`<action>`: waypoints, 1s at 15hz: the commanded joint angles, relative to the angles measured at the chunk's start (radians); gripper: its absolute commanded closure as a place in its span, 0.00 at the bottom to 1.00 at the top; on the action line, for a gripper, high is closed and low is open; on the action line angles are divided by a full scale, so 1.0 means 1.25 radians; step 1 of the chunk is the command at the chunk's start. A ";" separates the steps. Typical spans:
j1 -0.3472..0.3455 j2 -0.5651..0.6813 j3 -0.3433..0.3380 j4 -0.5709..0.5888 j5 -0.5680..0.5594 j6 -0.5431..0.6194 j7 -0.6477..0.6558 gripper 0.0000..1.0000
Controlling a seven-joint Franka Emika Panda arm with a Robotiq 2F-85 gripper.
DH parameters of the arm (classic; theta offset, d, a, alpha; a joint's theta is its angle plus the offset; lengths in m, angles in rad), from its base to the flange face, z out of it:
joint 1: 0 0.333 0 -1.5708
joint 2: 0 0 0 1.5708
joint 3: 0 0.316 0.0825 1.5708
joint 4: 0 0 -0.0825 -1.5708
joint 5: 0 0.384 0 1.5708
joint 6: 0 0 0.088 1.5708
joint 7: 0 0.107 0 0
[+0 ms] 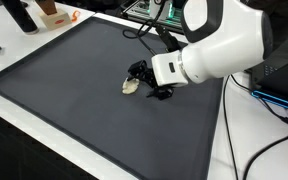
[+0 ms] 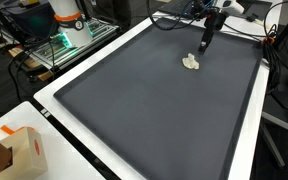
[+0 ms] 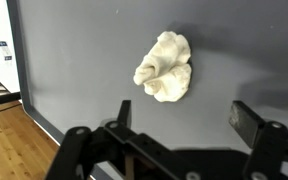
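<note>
Wrist view: gripper (image 3: 184,110) wide open, holding nothing. Small cream lump (image 3: 164,67) lies on dark gray mat (image 3: 74,60), just ahead of fingers (image 3: 246,118), not touching. In both exterior views gripper (image 1: 147,82) hangs low, just beside lump (image 2: 191,62). White tabletop (image 1: 236,125) shows past mat, well away from lump.

The mat (image 3: 74,60) filling most of the wrist view is dark grey, matt and smooth. The cream lump (image 3: 164,68) on it looks soft and crumpled, like cloth. The gripper (image 3: 184,118) is matt black and the arm (image 1: 224,45) has a glossy white shell. At lower left, the floor (image 3: 6,145) shows wood grain.
</note>
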 commanded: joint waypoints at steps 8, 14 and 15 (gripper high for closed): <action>-0.035 -0.087 0.047 -0.127 0.007 0.039 -0.061 0.00; -0.065 -0.131 0.077 -0.178 0.012 0.053 -0.095 0.00; -0.069 -0.137 0.080 -0.185 0.012 0.053 -0.102 0.00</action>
